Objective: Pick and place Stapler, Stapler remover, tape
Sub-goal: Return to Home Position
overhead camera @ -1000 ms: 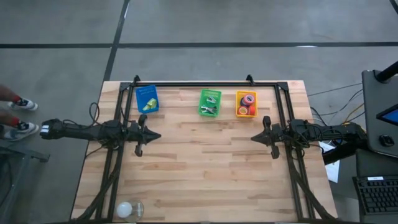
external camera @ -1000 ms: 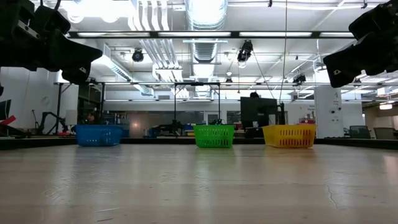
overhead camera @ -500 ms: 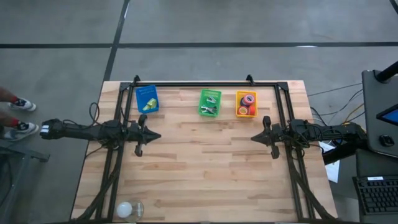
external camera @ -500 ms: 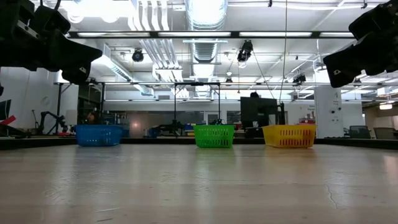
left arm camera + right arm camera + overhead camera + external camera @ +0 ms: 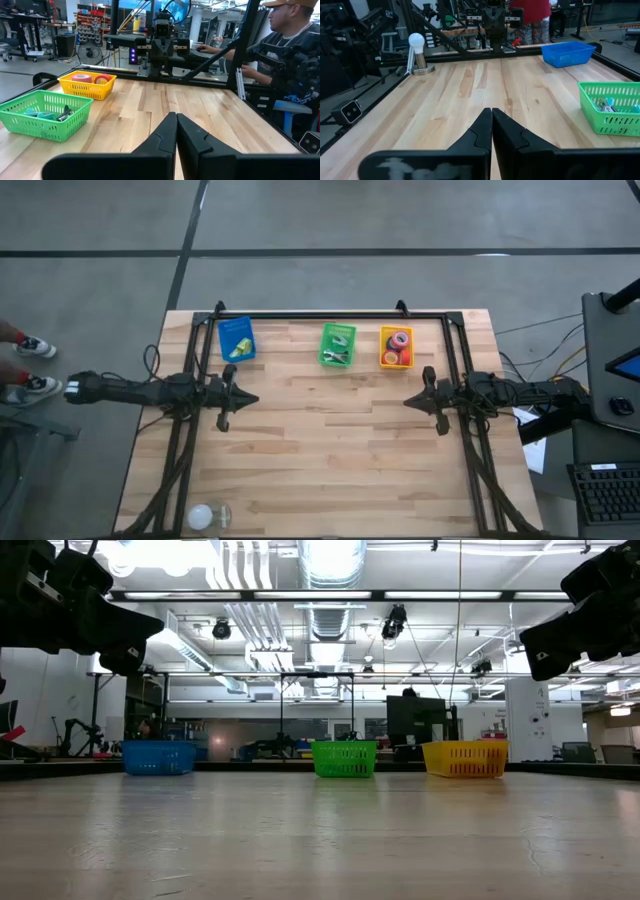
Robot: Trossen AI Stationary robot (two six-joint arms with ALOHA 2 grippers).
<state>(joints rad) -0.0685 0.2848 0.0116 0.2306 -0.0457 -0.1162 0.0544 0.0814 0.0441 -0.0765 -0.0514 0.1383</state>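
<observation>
The left gripper point(image 5: 252, 398) hangs above the table point(image 5: 330, 470), to the left of the green basket point(image 5: 324, 340) and nearer to the front edge than it, with its tip pointing toward the middle. In the left wrist view its two fingers lie pressed together with no gap, and nothing is between them. The blue basket point(image 5: 224, 340) stands at the far side of the table, well to the left of the green basket; inside lies a light yellow-green item. The green basket itself holds some small teal and dark things, which I cannot identify with certainty. Near it on the right, not touching, stands the yellow basket point(image 5: 382, 348). The tape point(image 5: 400, 339) is in there: red-orange rolls lying close together. The right gripper point(image 5: 410, 401) hangs to the right of the green basket, facing the left one and well apart from it. Its fingers are also closed completely and they hold nothing. Far from the green basket, at the near left corner of the table, stands a white ball-shaped object point(image 5: 202, 515). Beyond the table a person point(image 5: 280, 45) sits.
</observation>
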